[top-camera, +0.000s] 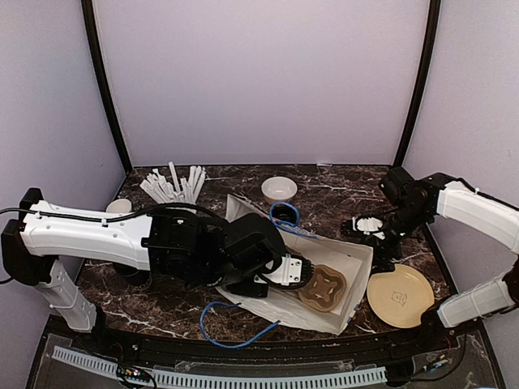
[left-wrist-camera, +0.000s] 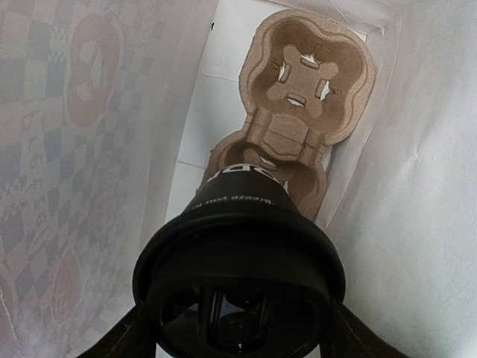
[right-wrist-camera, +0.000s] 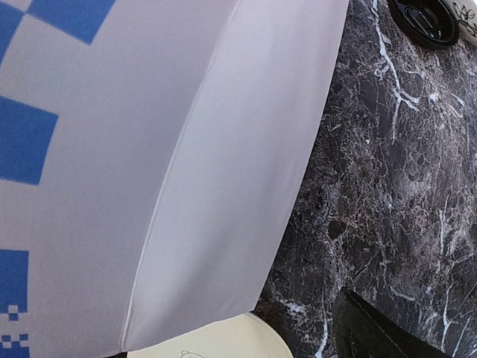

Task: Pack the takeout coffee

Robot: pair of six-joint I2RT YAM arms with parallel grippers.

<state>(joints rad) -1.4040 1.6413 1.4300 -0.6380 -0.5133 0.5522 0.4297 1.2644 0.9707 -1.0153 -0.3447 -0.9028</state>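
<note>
The dark marble bench (top-camera: 349,194) carries a white paper bag (top-camera: 350,261) standing upright across the middle of the top frame. The left arm reaches into it from the left. A beige plate (top-camera: 400,296) lies lower right, just beside the bag. A brown pulp cup carrier (left-wrist-camera: 305,89) sits deep inside the bag. Just in front of it is the takeout coffee cup (left-wrist-camera: 238,205), lidded, low centre in the wrist view and pinched by the left claw (left-wrist-camera: 238,339). The right claw (top-camera: 369,225) hangs spread at the bag's right edge, holding nothing; I cannot tell if it touches the bag
</note>
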